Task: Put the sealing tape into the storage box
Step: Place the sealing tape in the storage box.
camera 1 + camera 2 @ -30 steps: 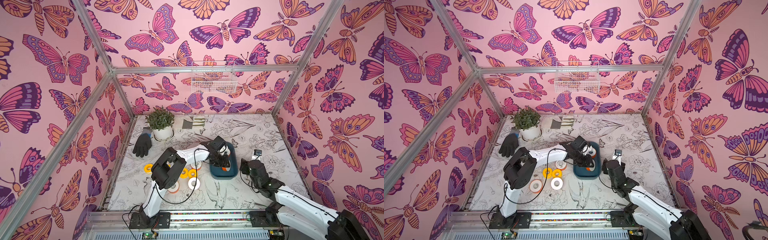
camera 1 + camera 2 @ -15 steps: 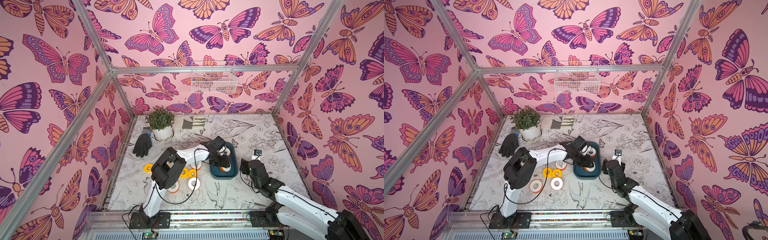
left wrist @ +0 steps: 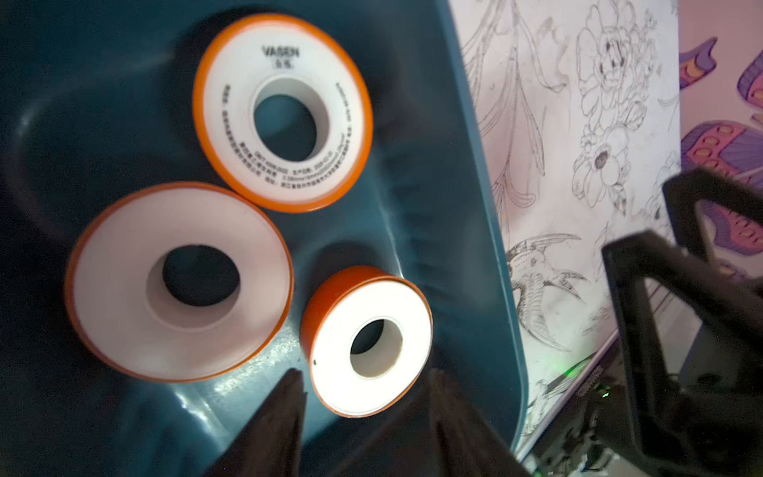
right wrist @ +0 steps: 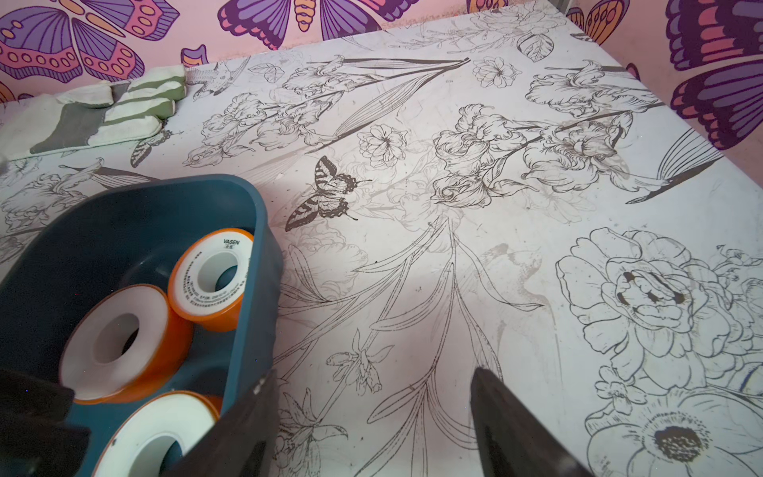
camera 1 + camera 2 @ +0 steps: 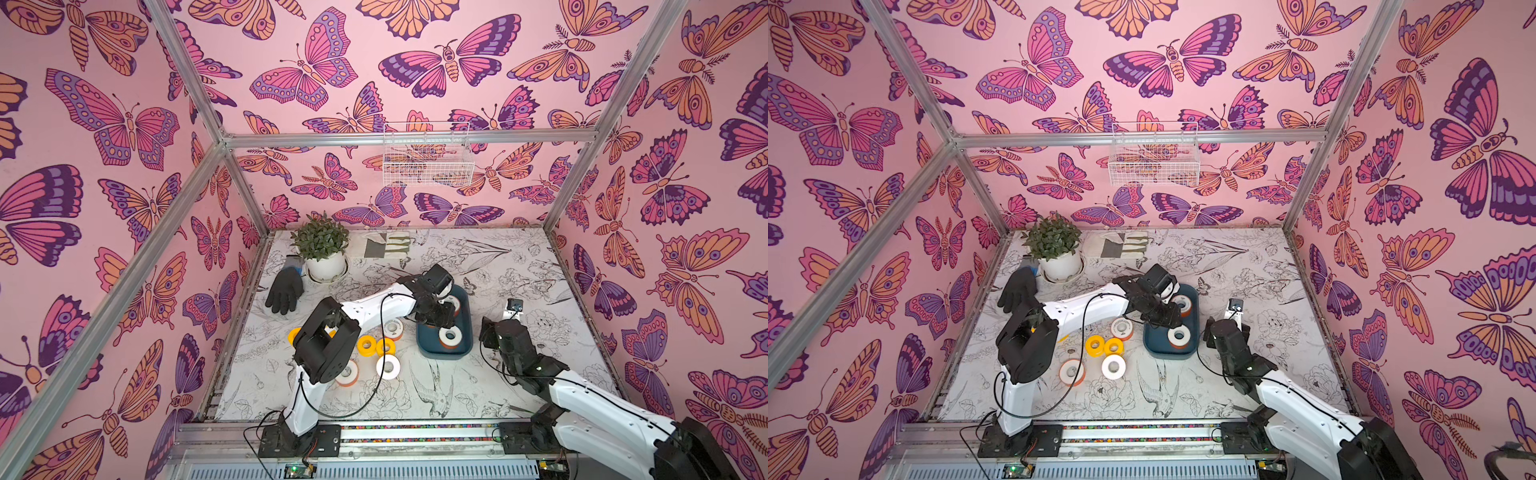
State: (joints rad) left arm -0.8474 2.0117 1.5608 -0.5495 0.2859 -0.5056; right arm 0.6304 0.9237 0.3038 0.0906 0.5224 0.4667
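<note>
Sealing tape, boxed: three rolls lie flat on the floor of the storage box (image 5: 444, 354): a printed roll (image 3: 283, 111), a plain roll (image 3: 177, 281) and a tip-side roll (image 3: 367, 342).
Left gripper (image 5: 444, 319): mine, hanging over the middle of the box, fingers spread and holding nothing. The tip-side roll sits free just past them.
Right gripper (image 4: 373, 371): spread as well and bare, over the table (image 5: 457, 399) just right of the box.
Sealing tape, loose: I count seven on the table, all left of the box. The closest roll (image 5: 392, 329) is just beside the box's left wall. Then come a yellow roll (image 5: 367, 345), its yellow twin (image 5: 385, 346), a white roll (image 5: 388, 365), an orange-rimmed roll (image 5: 347, 372), another yellow roll partly under my arm and a far-left yellow roll (image 5: 294, 333), half hidden by my elbow.
Which way: left and slightly nearer from my left gripper. The box stands between my right gripper and all seven.
Nearer arm: the left, clearly.
Axis: every loose roll lies flat, hole up. They're round, so there's no long side to square to, and I reckon a straight-down pinch across the rim suits any heading.
</note>
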